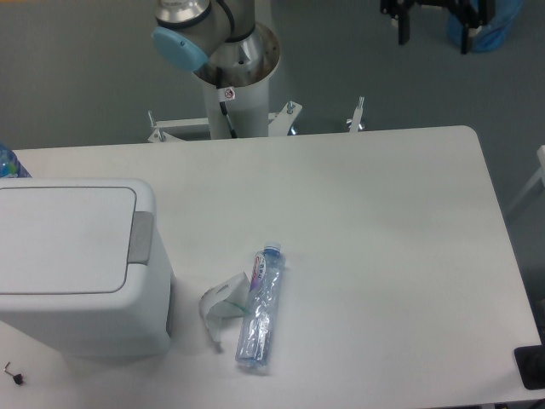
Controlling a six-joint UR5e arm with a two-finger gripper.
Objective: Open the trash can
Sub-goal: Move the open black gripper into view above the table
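Observation:
The trash can (77, 324) is a large white boxy bin at the left of the table. Its flat white lid (64, 239) lies shut, with the grey push tab (141, 238) on its right edge. My gripper (434, 25) shows at the top right edge of the view, beyond the table's far edge and far from the bin. Its two black fingers (403, 25) point down and stand wide apart with nothing between them. The upper part of the gripper is cut off by the frame.
A clear crushed plastic bottle (260, 308) lies right of the bin, with a bent white plastic piece (221, 305) beside it. The arm's base column (238, 77) stands behind the far table edge. A small black item (13, 373) lies at the front left, a black object (532, 366) at the front right corner.

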